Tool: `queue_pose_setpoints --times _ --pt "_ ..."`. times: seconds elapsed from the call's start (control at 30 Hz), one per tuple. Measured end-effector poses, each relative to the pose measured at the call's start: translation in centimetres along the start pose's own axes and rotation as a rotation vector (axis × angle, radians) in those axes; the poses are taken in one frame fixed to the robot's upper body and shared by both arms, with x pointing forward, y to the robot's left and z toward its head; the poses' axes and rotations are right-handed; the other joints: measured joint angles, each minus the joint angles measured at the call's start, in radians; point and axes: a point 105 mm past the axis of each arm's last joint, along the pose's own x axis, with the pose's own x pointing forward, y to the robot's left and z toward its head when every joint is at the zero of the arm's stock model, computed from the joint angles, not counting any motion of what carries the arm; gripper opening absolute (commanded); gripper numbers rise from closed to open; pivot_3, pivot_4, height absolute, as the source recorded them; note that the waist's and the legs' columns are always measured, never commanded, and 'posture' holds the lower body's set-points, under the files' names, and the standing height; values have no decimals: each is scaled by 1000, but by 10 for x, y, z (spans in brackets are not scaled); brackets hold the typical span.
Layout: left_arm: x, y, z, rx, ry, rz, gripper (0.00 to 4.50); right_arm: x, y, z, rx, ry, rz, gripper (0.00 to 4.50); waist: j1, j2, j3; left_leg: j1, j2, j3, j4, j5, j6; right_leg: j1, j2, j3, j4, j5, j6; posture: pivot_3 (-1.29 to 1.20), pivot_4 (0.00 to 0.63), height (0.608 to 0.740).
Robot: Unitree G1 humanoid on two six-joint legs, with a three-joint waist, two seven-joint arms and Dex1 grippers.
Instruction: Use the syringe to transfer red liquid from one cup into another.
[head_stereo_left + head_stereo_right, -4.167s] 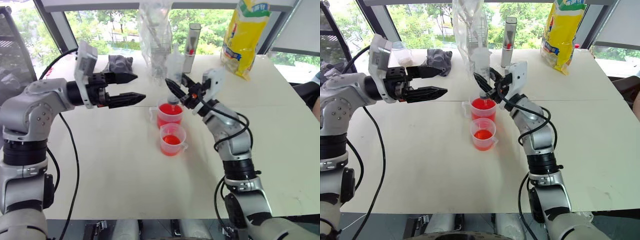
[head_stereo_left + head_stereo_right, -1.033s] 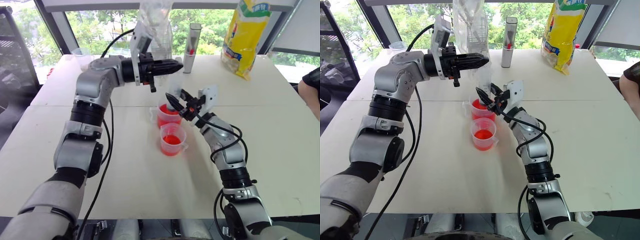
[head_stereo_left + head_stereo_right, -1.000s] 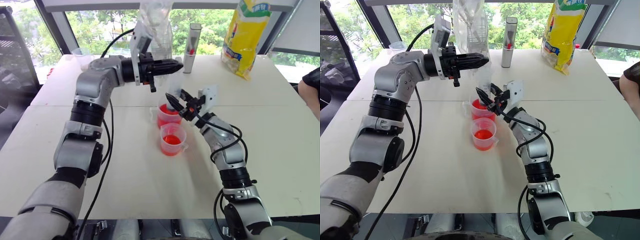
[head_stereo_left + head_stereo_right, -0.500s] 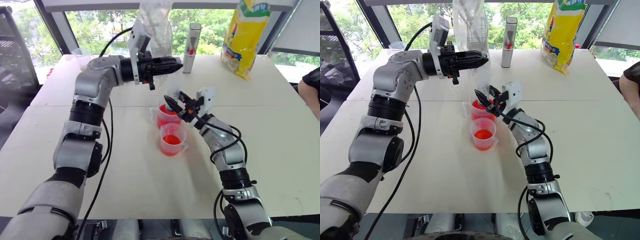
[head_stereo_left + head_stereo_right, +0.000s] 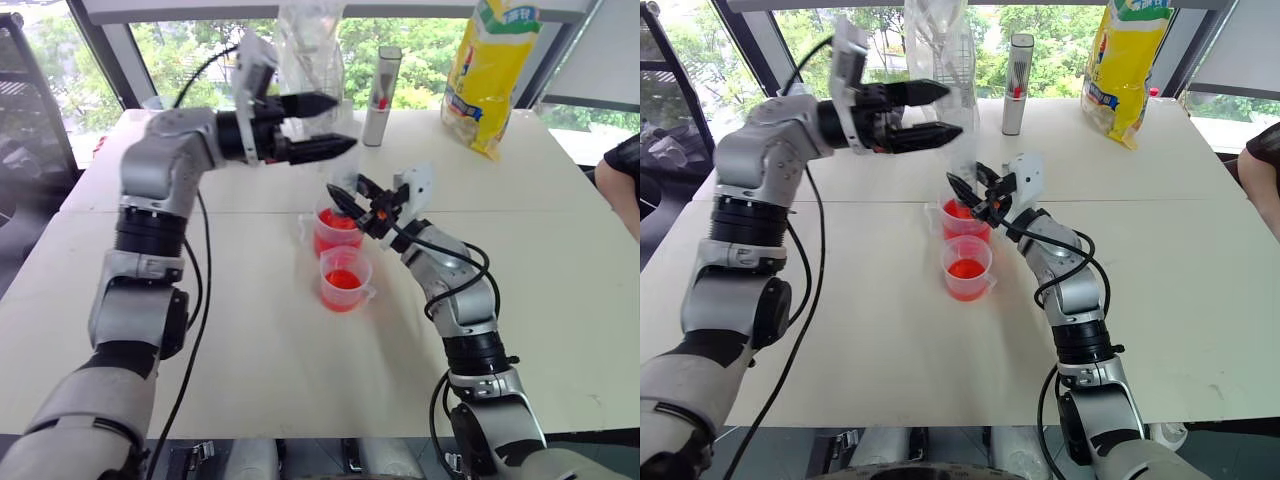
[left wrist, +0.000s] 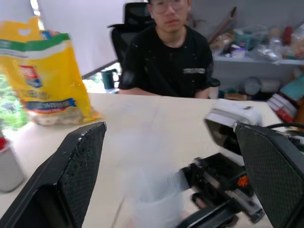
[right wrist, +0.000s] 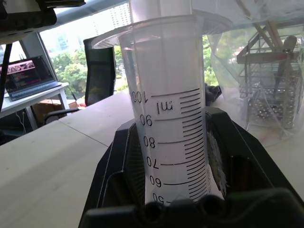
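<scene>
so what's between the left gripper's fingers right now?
Left wrist view: the syringe top stands in the gap of the open left gripper, untouched; the right gripper holds it.

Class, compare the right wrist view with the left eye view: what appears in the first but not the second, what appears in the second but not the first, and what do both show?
Right wrist view alone: the printed scale on the syringe barrel, and an open laptop on a side desk.

Left eye view alone: the two cups of red liquid, the yellow bag, and the left tool open above the table.

Both: the syringe, upright in the shut right tool, and the clear bag behind it.
</scene>
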Motion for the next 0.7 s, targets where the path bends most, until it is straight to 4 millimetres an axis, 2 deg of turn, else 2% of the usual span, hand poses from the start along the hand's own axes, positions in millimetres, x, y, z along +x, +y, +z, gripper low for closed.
queue_pose_setpoints --times 0.1,0.23,0.37,0.53,0.6,0.7 --pt "-14 2 1 -7 2 31 4467 1 4 2 -2 -5 15 1411 4 0 0 0 0 0 0 0 0 0 0 0 0 0 0 0 150 740" --pt "-37 7 -13 -49 44 100 4467 3 4 5 -7 -15 16 1411 5 0 0 0 0 0 0 0 0 0 0 0 0 0 0 0 150 740" --pt "-52 12 -8 -47 43 158 4467 4 2 9 -14 -24 8 1411 5 0 0 0 0 0 0 0 0 0 0 0 0 0 0 0 150 740" --pt "-54 13 -4 -35 37 178 4467 2 -3 14 -27 -31 -6 1411 6 0 0 0 0 0 0 0 0 0 -1 0 0 0 0 0 150 740" --pt "-54 14 -5 -35 37 184 4467 0 -4 23 -36 -47 -6 1411 6 0 0 0 0 0 0 0 0 0 -1 0 0 0 0 0 150 740" --pt "-54 15 -5 -39 35 189 4467 -9 -3 49 -69 -88 9 1411 7 0 0 0 0 0 0 0 0 0 -1 0 0 0 0 0 150 740"
